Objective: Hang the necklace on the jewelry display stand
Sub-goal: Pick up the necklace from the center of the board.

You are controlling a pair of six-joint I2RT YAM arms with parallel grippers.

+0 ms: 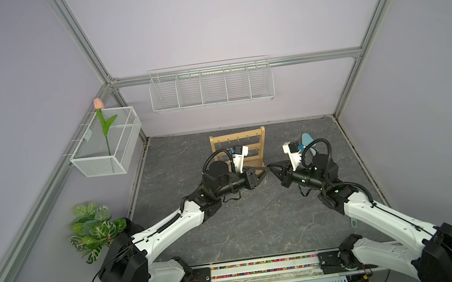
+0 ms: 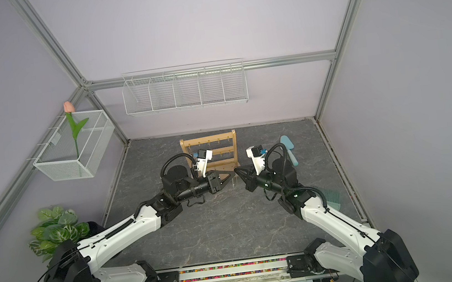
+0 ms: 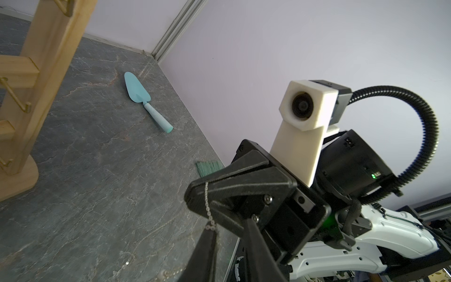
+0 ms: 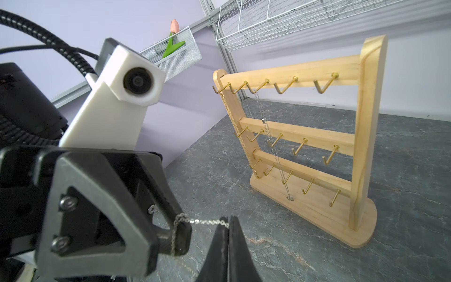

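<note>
Necklace (image 4: 207, 221) stretched from my right gripper (image 4: 228, 227) to my left gripper (image 3: 229, 225), just in front of the jewelry display stand (image 4: 305, 136).
I see the right gripper clenched on the necklace. The left gripper's jaws stand apart, with the necklace looped over one finger (image 4: 181, 234). It is held above the counter (image 4: 402, 146) near the stand's base, on no hook. Another thin chain (image 4: 268, 136) hangs from a top-bar hook.

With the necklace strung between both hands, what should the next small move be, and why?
Probably back the left hand off: its jaws stand apart, but the necklace is looped round its fingertip, while the right hand is shut on the chain. Freed, it can go to the jewelry display stand.
</note>
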